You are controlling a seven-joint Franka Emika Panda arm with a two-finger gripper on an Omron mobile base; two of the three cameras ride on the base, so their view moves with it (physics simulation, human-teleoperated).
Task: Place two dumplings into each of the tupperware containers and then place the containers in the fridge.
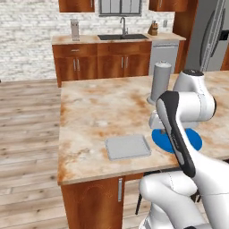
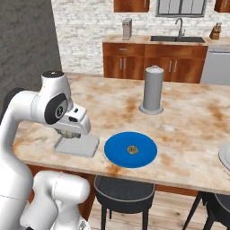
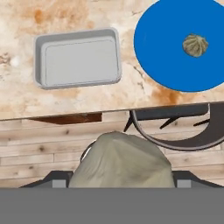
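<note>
Hand view: counter (image 3: 87, 103); light grey container (image 3: 78, 57) near its front edge, empty; blue plate (image 3: 181, 41) beside it carries one dumpling (image 3: 195, 45). Gripper (image 3: 120, 181) clenched on a second dumpling (image 3: 120, 162), above floor.

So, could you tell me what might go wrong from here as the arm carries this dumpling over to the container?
The held dumpling fills the space between the gripper tips and hangs beyond the counter edge, over the floor; a slip there loses it.

The light grey container is shallow with a low rim, so a round dumpling released from high up might roll out.

The container sits near the counter edge; a nudge on lowering could push it off.
</note>
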